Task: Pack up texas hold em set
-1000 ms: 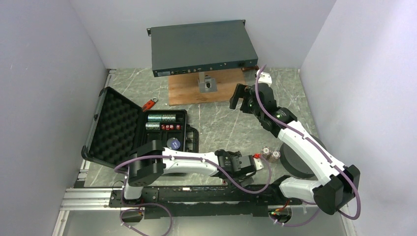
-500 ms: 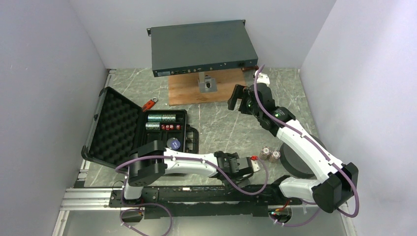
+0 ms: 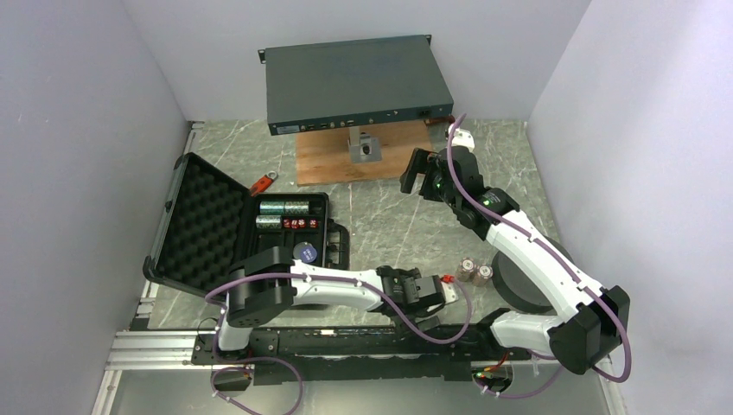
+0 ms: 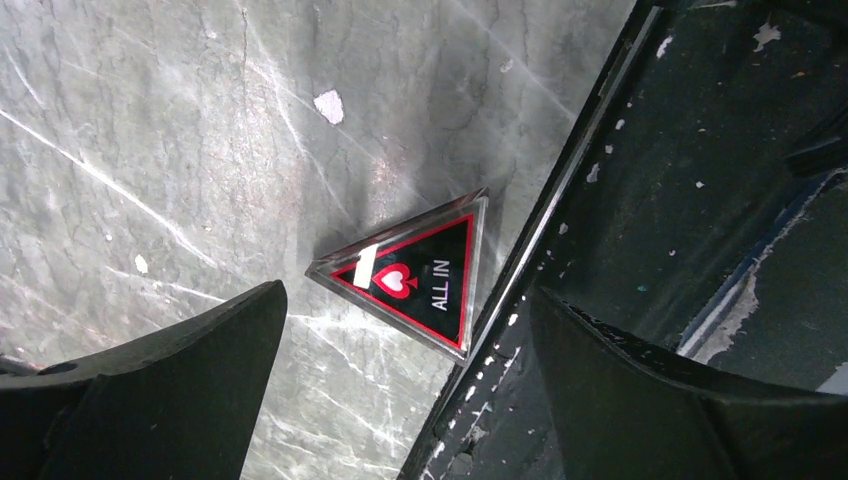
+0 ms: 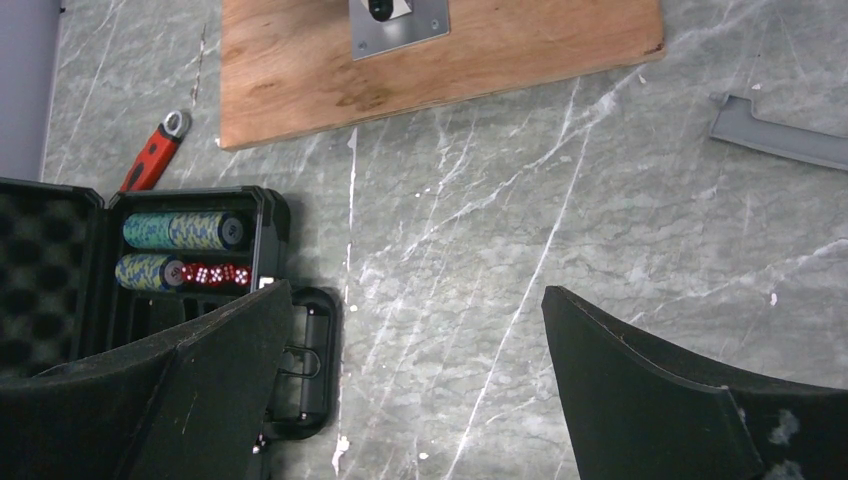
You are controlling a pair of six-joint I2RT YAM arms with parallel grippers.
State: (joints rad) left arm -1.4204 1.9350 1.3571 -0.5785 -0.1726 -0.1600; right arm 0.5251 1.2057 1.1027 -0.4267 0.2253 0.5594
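Our left fingers (image 4: pixel 150 390) stand wide and empty astride the flat red-black plastic triangle marker (image 4: pixel 415 275) — one may snag the black base rail (image 4: pixel 680 180).

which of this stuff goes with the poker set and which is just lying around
Job: black plastic foam-lined case; red dice inside; blue round disc; two short chip stacks; red triangular marker.
Lying about: flat grey rack unit; brown wooden board; red-handled tool; dark grey round disc.

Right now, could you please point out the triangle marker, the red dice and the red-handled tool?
triangle marker (image 4: pixel 415 280): left wrist view, on its black printed face.
red dice (image 5: pixel 212 273): right wrist view, middle of the row.
red-handled tool (image 5: pixel 150 163): right wrist view, on its red handle.
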